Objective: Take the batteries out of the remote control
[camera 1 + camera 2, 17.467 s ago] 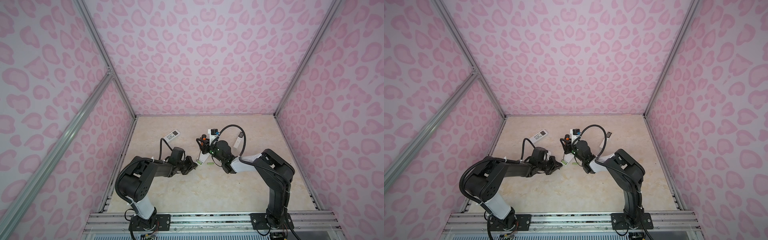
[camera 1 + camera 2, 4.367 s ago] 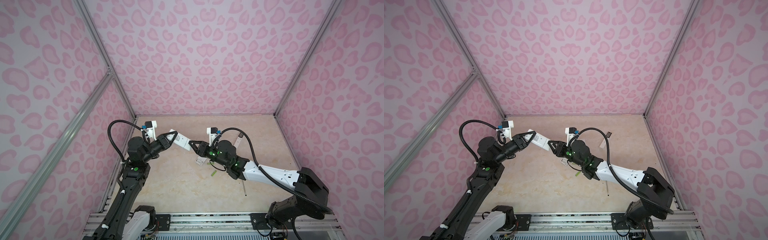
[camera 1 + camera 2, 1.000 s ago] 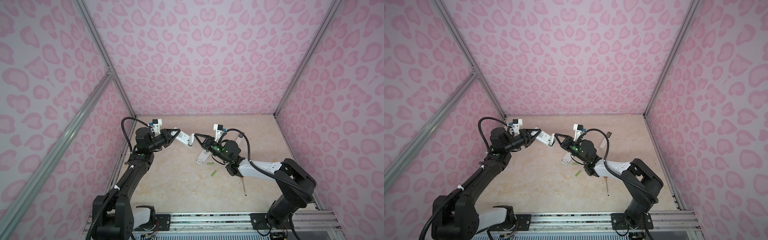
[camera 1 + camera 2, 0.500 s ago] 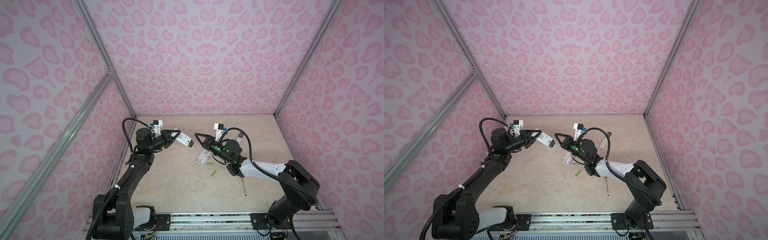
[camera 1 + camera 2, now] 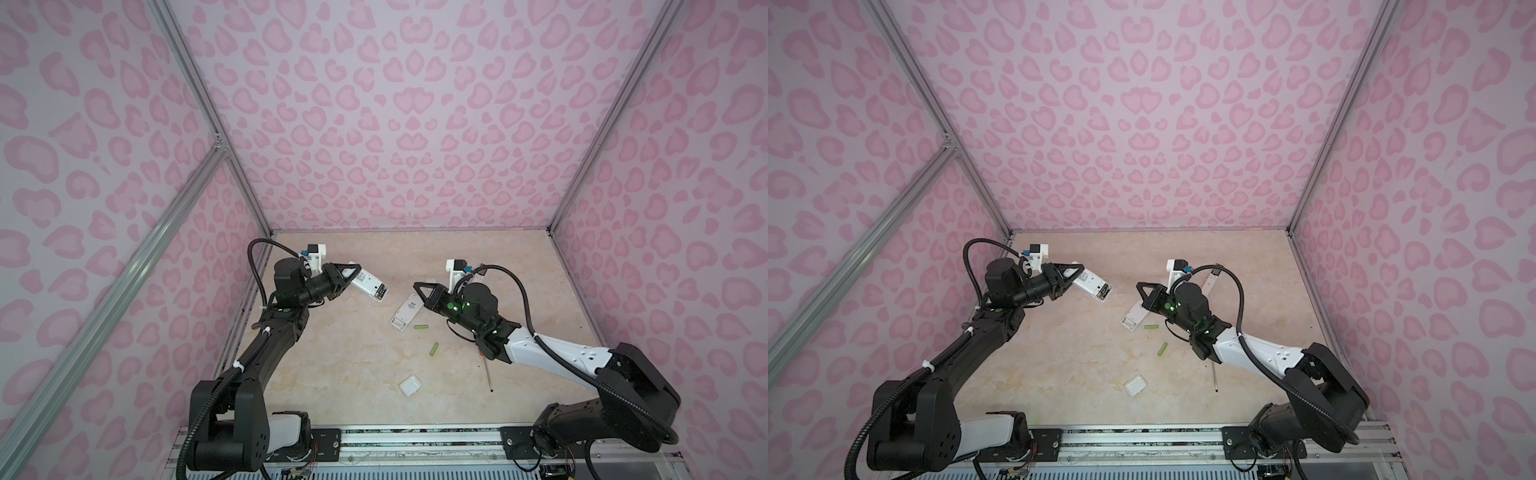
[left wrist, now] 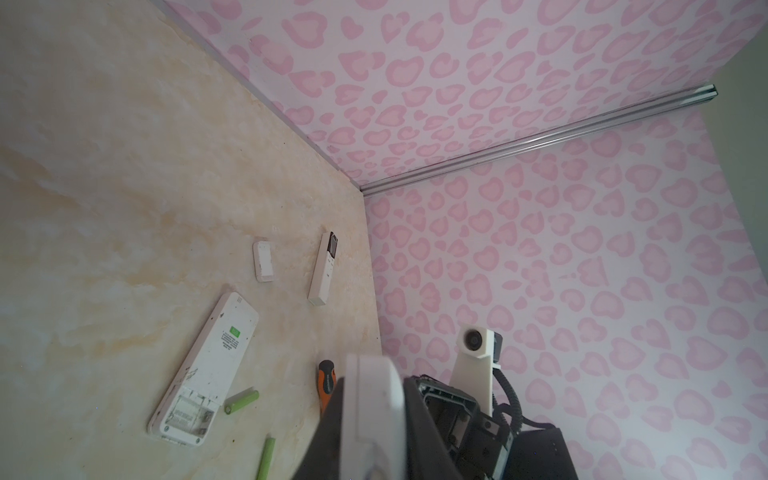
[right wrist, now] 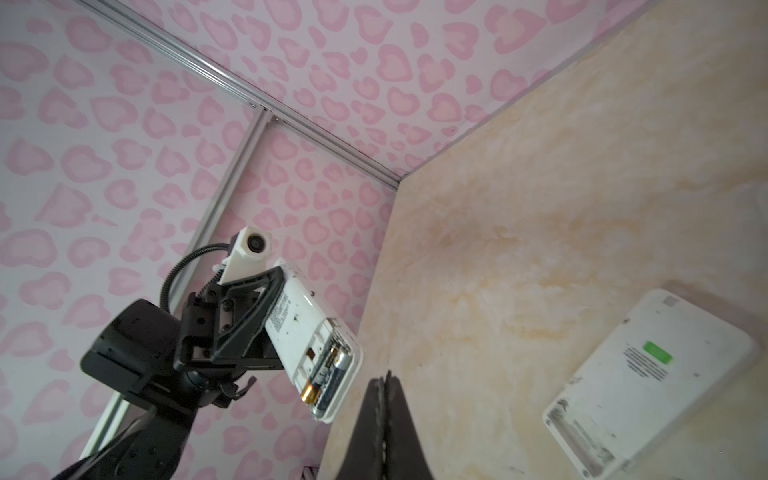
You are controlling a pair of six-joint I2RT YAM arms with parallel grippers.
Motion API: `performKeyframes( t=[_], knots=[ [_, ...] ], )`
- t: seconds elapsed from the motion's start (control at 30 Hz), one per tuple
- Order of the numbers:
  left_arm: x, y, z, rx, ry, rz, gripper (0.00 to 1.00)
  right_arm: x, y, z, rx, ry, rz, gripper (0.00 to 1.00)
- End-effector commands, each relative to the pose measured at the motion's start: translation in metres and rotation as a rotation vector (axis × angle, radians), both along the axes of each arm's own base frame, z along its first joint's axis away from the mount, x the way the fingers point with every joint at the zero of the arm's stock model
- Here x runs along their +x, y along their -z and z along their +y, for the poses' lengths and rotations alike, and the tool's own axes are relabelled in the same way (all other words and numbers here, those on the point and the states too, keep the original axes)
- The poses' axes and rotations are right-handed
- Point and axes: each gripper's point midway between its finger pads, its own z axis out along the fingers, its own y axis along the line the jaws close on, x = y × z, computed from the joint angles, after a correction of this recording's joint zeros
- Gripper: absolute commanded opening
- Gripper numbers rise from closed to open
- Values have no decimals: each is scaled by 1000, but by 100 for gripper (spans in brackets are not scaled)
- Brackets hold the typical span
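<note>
Take the flat remote [image 5: 407, 311] as your landmark. It lies face down on the table [image 5: 340, 374], with its battery bay uncovered and bare at the end nearer the arm bases.

Your left gripper [image 5: 353, 275] is clamped on the held remote [image 5: 370, 286], which is in the air, well off to the left-arm side of the flat remote. Its open bay points toward the flat remote. In the right wrist view you can see a dark battery [image 7: 328, 370] with a gold end seated in that bay. Whether a second one sits beside it is hard to tell.

Your right gripper [image 5: 415, 286] has its jaws pressed together and holds nothing. It hangs near the flat remote's far end and points at the held remote, apart from both.

One green battery [image 5: 421, 327] lies just beside the flat remote's open end. A second green battery [image 5: 434, 348] lies a little further toward the arm bases, and a white cover [image 5: 411, 385] lies further that way again.

The screwdriver [image 6: 327, 382] lies on the right-arm side of the flat remote, and in both top views the arm hides its handle. Beyond the flat remote, toward the back wall, lie a slim remote [image 6: 325, 268] and a small cover [image 6: 263, 261].
</note>
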Motion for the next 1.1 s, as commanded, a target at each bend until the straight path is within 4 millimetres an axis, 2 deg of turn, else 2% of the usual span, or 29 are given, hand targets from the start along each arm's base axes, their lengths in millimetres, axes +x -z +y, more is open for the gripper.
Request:
performKeyframes(
  t=[0.0,0.13,0.2,0.33,0.43,0.6,0.67,0.87,1.07],
  knots=[
    [-2,0,-2,25,30,-58,4,-24,56,-22,-346,-35,62,11],
    [-5,16,-1,38,43,-34,4,-62,81,-30,-566,-97,50,16],
    [-7,22,-2,47,54,-28,4,-81,94,-27,-642,-140,38,17],
    [-15,45,-2,60,72,14,4,-113,121,-9,-755,-235,17,21],
    [-22,64,-3,70,87,50,4,-129,138,9,-837,-313,12,25],
    [-34,95,-3,95,106,121,3,-139,162,26,-982,-416,43,32],
    [-38,105,-4,95,120,149,3,-143,169,25,-1036,-448,45,35],
    [-47,126,-4,116,140,197,3,-153,178,9,-1112,-466,60,40],
    [-50,136,-5,125,146,219,3,-157,189,-1,-1147,-480,79,40]
  ],
)
